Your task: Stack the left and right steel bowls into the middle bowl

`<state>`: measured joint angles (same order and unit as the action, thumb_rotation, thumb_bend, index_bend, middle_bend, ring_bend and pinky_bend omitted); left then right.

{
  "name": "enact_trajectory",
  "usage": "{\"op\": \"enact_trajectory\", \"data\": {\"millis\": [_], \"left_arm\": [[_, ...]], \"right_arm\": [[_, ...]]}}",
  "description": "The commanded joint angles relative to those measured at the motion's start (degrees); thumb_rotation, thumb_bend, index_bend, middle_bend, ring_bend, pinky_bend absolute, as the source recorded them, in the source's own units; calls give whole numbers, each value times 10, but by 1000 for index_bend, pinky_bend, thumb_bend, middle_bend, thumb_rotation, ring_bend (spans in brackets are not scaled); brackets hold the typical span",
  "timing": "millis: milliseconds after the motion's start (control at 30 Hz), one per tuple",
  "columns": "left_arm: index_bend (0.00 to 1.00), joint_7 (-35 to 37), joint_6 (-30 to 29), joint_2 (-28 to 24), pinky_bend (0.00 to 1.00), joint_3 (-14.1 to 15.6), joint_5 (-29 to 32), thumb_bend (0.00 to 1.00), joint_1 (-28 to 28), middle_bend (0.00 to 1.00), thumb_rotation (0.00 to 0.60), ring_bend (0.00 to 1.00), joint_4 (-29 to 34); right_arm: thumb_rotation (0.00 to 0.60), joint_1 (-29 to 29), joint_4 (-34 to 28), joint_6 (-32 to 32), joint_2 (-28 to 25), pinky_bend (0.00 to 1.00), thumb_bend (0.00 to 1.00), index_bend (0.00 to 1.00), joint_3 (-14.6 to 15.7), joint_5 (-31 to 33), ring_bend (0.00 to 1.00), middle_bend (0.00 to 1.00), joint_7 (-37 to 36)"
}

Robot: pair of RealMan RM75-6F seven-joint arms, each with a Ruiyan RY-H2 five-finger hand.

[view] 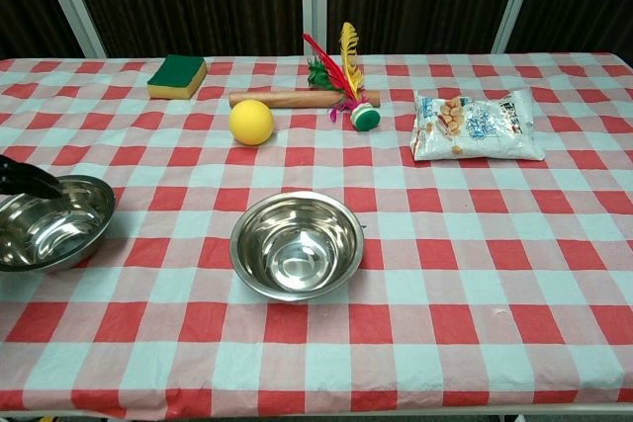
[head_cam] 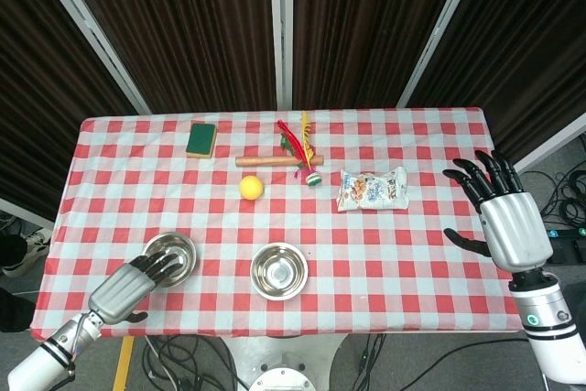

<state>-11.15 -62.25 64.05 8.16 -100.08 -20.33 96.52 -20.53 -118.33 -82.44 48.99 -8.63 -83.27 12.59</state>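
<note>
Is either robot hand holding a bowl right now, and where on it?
The left robot hand reaches over the near rim of the left steel bowl; a closed grip cannot be told. The right robot hand is open, holding nothing.

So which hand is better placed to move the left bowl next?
The left hand: its fingers lie over the left bowl's rim. The right hand is held open above the table's right edge, far from both bowls.

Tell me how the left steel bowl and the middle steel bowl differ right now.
The left bowl has the left hand reaching over its near rim; nothing is at the middle bowl. The left bowl sits near the table's left edge, the middle bowl near the centre front. Both are shiny steel, upright and look alike in size.
</note>
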Motion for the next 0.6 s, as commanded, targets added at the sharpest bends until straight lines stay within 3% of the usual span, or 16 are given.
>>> {"op": "enact_trajectory", "data": {"millis": [33,367,600], "left_arm": [[193,29,-26,34,314,-2,-13,70,-2,207,600,160,-55],[217,75,-17,91,322,-5,-11,74,-19,245,600,170,-156],[251,96,-14,110,351,-2,-5,106,-25,279,600,204,-189]], "right_arm": [[600,3,4,-1,3,68,0,214,-2,1,53,157,2],[600,6,3,11,4,69,0,214,-12,18,53,157,9],[600,5,4,19,5,69,0,214,-17,26,53,158,10]]}}
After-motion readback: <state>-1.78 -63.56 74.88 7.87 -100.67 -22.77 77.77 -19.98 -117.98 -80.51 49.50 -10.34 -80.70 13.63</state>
